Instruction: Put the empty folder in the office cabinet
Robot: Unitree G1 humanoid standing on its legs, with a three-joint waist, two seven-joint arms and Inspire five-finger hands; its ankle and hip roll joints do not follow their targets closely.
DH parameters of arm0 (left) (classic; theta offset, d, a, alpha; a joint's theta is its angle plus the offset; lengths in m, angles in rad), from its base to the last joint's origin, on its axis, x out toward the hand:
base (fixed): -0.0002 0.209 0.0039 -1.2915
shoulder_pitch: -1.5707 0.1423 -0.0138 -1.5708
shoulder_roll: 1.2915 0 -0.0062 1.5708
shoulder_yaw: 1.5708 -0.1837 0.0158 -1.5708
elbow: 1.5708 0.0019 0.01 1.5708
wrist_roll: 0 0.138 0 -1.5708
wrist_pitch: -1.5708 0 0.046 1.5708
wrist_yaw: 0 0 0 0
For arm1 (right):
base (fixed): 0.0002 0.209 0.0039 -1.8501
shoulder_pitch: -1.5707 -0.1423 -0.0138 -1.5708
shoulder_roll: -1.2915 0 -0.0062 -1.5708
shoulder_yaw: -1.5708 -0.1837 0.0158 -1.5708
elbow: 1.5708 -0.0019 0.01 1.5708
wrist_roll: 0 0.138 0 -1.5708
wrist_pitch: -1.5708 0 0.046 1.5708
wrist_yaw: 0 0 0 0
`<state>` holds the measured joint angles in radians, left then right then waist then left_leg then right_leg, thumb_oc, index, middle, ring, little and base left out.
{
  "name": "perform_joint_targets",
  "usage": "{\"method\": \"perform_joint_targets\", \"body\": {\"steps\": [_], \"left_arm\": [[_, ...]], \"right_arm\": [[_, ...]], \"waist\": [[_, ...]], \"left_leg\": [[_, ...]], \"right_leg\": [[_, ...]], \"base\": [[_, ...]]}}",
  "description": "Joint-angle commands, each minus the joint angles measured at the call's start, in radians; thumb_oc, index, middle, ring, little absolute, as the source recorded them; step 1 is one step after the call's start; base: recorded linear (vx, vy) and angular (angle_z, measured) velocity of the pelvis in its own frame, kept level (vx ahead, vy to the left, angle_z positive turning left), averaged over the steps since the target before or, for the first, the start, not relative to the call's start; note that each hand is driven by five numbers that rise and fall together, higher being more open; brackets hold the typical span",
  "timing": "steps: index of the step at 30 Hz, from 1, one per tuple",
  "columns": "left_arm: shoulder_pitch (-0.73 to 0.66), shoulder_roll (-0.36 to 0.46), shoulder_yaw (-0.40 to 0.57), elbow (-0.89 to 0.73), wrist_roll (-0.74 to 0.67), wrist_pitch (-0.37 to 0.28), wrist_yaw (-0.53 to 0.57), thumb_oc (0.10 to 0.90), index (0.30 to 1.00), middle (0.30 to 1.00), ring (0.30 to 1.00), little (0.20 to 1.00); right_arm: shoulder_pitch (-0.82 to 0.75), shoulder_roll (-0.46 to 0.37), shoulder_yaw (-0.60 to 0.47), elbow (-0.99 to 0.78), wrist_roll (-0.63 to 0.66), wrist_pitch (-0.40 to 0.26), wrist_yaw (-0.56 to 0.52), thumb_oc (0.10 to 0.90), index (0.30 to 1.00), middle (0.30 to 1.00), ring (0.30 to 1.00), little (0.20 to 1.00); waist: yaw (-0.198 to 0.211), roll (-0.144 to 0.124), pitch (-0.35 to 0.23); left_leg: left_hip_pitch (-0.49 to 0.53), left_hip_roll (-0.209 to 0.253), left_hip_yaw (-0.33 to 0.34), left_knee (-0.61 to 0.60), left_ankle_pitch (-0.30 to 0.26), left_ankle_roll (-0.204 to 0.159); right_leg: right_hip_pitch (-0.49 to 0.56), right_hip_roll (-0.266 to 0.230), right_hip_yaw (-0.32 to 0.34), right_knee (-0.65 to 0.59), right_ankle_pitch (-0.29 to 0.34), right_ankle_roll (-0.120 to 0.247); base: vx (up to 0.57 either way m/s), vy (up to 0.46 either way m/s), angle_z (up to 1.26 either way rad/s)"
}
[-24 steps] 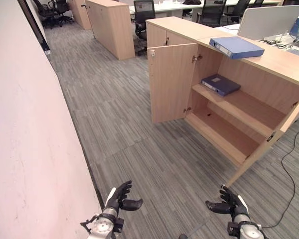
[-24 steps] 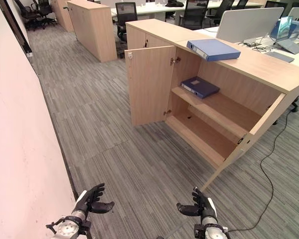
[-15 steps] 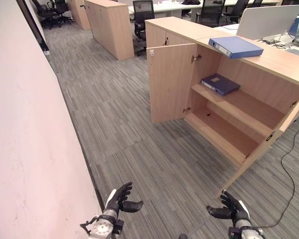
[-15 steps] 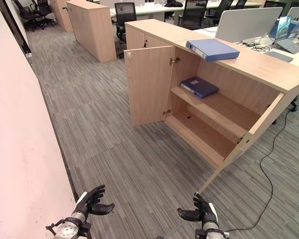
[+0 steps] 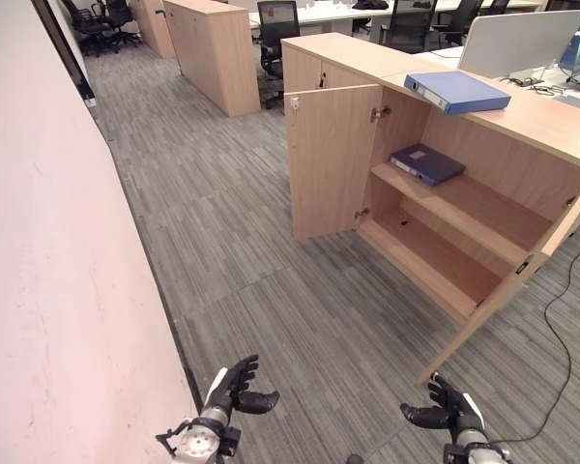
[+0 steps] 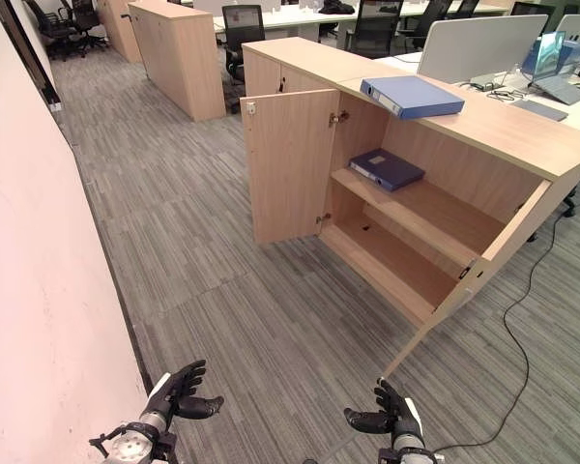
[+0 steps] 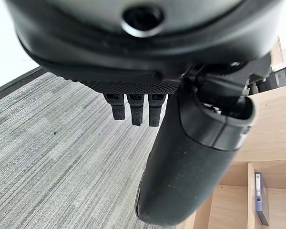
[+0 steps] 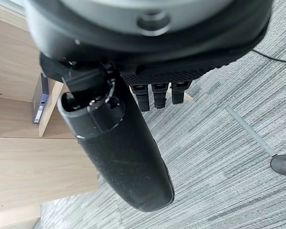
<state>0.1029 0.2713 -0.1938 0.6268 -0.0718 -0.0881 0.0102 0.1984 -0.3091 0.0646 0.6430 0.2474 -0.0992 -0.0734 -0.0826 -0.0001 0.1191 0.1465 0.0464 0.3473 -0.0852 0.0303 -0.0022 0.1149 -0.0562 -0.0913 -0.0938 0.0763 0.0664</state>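
**Across the carpet from an open cabinet, both hands empty**

At the bottom edge of the frame I see my left hand (image 5: 234, 386) and right hand (image 5: 449, 410) low over the grey carpet (image 5: 271, 271), each with fingers relaxed and spread, thumb out, holding nothing. Toward the upper right stands the wooden cabinet (image 5: 483, 232) with its door (image 5: 333, 159) swung wide. One blue folder (image 5: 457, 91) lies flat on the cabinet's top, which serves as a counter. A darker blue folder (image 5: 426, 163) lies on the upper shelf (image 5: 483, 208) inside, at its left end. Both folders are well apart from my hands. Office chairs (image 5: 278, 29) stand beyond, at the top of the frame.
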Motion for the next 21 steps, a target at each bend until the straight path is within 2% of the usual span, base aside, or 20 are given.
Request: {"method": "perform_joint_targets", "body": {"steps": [1, 13, 21], "left_arm": [[-0.073, 0.039, 0.002, -0.043, 0.007, -0.070, 0.010, 0.800, 0.900, 0.900, 0.900, 0.900], [-0.069, 0.041, 0.006, -0.044, 0.004, -0.060, 0.016, 0.800, 0.900, 0.900, 0.900, 0.900], [-0.071, 0.041, 0.017, -0.025, -0.009, -0.056, 0.025, 0.800, 0.900, 0.900, 0.900, 0.900]], "right_arm": [[-0.087, -0.013, -0.016, 0.010, -0.006, -0.057, -0.007, 0.800, 0.900, 0.900, 0.900, 0.900], [-0.078, -0.016, -0.005, 0.006, -0.011, -0.050, -0.007, 0.800, 0.900, 0.900, 0.900, 0.900], [-0.073, -0.031, -0.003, 0.007, -0.015, -0.045, -0.003, 0.800, 0.900, 0.900, 0.900, 0.900]], "waist": [[-0.009, -0.021, -0.001], [-0.011, -0.023, 0.011], [-0.020, -0.009, 0.023]], "left_leg": [[0.060, 0.056, -0.032, -0.002, -0.066, -0.073], [0.051, 0.066, -0.041, -0.002, -0.057, -0.086], [0.061, 0.080, -0.035, -0.002, -0.048, -0.094]], "right_leg": [[0.007, -0.074, 0.027, 0.022, -0.072, 0.098], [0.003, -0.063, 0.022, 0.021, -0.075, 0.091], [-0.002, -0.044, 0.027, 0.045, -0.099, 0.073]], "base": [[0.00, 0.000, 0.00], [0.00, -0.028, 0.01], [0.02, -0.064, 0.01]]}}
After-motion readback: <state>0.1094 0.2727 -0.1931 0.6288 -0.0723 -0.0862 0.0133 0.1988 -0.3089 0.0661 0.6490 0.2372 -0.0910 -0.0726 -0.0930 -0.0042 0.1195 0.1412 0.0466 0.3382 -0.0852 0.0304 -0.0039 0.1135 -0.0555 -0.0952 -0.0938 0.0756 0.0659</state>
